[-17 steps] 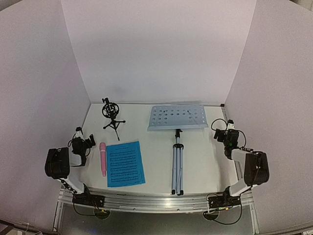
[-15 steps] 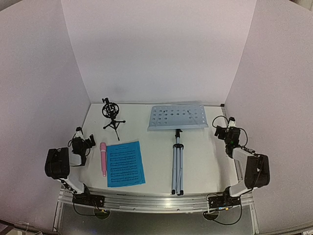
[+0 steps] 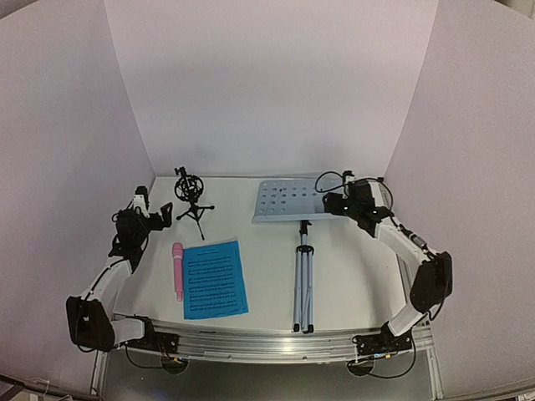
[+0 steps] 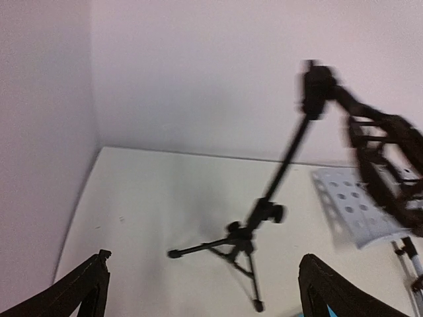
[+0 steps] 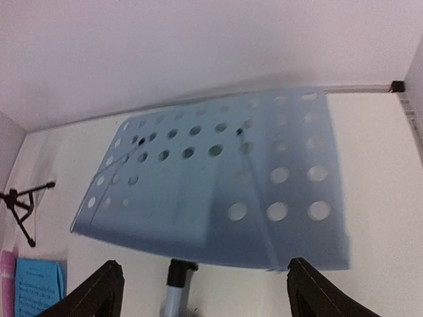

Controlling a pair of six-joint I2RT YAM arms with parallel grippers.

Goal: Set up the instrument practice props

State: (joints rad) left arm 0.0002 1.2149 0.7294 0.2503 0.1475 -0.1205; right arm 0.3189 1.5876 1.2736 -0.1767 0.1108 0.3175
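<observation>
The left gripper [image 4: 205, 290], fingers spread wide and empty, faces the black tripod mic mount [image 3: 191, 197], which stands upright at the table's [image 3: 351, 276] ten o'clock. The right gripper [image 5: 206, 290], jaws also apart and holding nothing, hangs over the pale-blue perforated music-stand desk [image 3: 292, 201] at one o'clock. The folded silver tripod legs [image 3: 303, 288] point toward six. The blue sheet music [image 3: 214, 278] lies at seven o'clock, with the pink microphone [image 3: 177, 270] just beside its nine o'clock edge.
</observation>
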